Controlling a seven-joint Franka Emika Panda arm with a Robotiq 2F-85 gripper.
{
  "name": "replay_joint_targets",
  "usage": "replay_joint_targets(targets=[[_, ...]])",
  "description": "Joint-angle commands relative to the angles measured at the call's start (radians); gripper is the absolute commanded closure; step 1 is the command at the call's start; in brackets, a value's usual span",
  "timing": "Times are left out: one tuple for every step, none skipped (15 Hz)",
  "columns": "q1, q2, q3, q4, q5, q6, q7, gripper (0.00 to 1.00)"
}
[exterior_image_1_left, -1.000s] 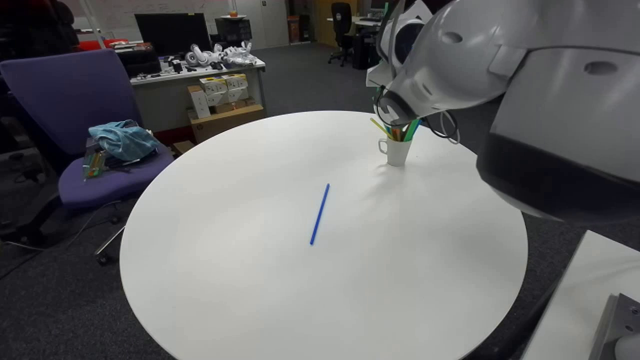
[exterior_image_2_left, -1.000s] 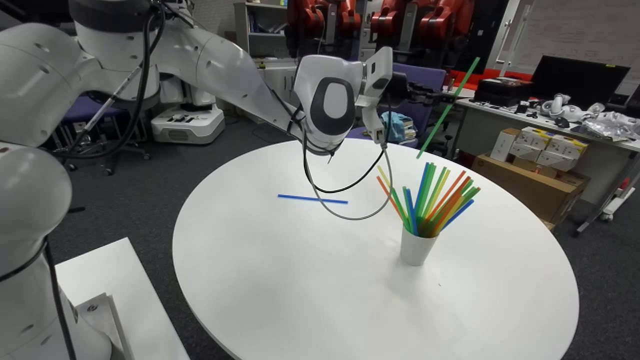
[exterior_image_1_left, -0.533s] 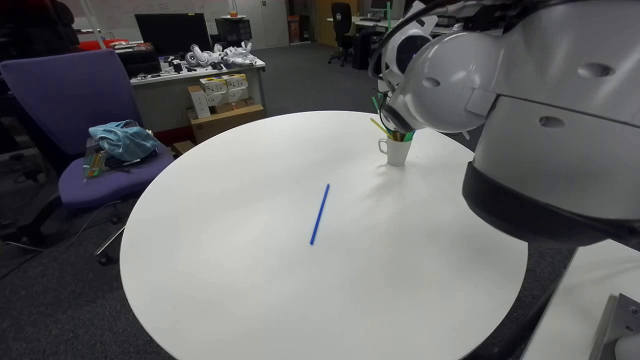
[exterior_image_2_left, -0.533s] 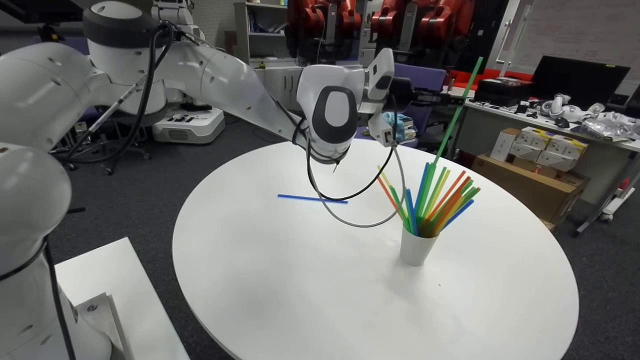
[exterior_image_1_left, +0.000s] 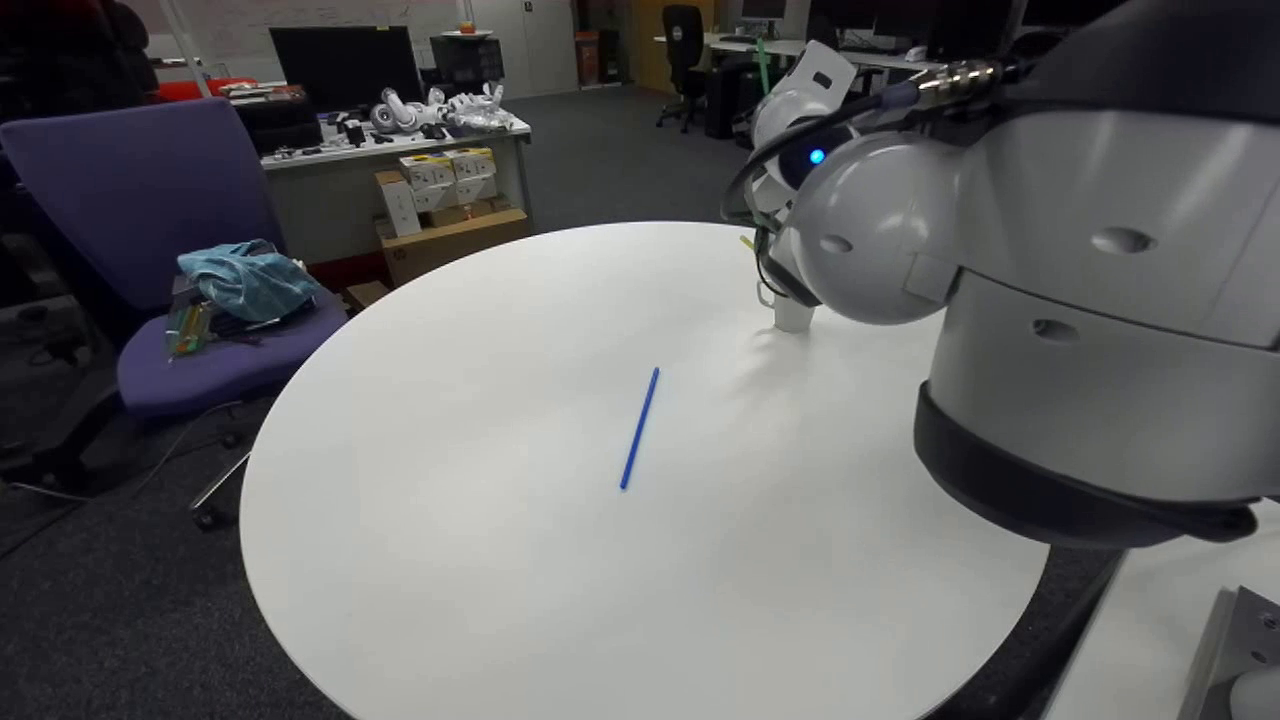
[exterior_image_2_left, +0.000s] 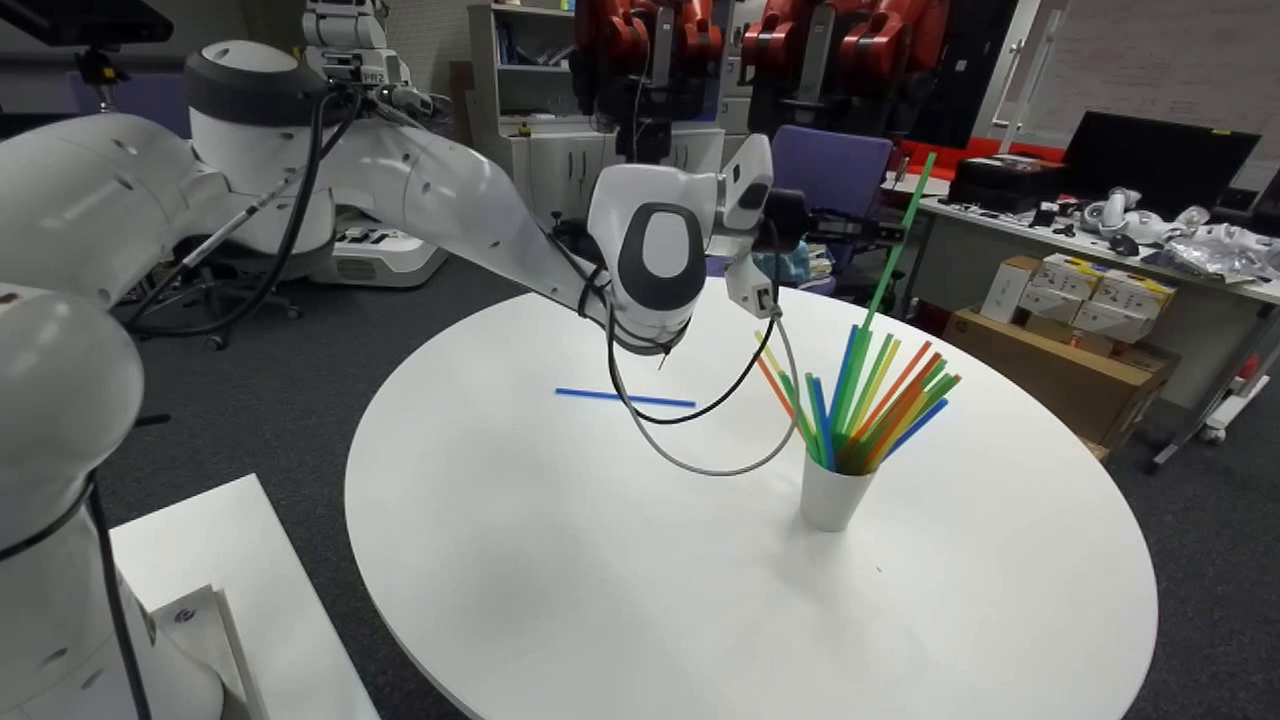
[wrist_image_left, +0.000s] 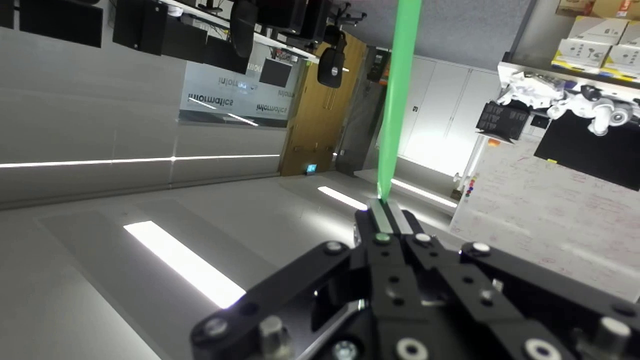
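My gripper is shut on a green straw, above the far side of the table. In the wrist view the green straw stands out from between the closed fingertips. The held straw is tilted, its lower end lined up with straws in the white mug; I cannot tell whether they touch. The mug holds several green, blue, yellow and orange straws. In an exterior view the arm hides most of the mug. A blue straw lies alone on the table, also seen in an exterior view.
The round white table bears the mug and blue straw. Cables hang in a loop from the wrist near the mug. A purple chair with a blue cloth stands beside the table. A desk with cardboard boxes is behind.
The arm and gripper have come down, and the held green straw has become steeper and moved lower toward the mug's straws. The arm now covers more of the mug. The blue straw has not moved.
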Motion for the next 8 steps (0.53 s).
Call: replay_joint_targets(targets=[[0.022,0.036,0.001,-0.027,-0.009,0.000,-0.003,1.00],[0.022,0.046,0.006,-0.027,-0.007,0.000,-0.002,1.00],[0.023,0.054,0.012,-0.028,-0.005,0.000,0.000,1.00],[0.025,0.062,0.015,-0.028,-0.005,0.000,0.000,1.00],[0.026,0.067,0.021,-0.029,-0.005,0.000,0.002,1.00],[0.027,0.074,0.025,-0.029,-0.004,0.000,0.004,1.00],[0.028,0.082,0.027,-0.029,-0.003,0.000,0.006,1.00],[0.030,0.092,0.030,-0.030,-0.001,0.000,0.010,1.00]])
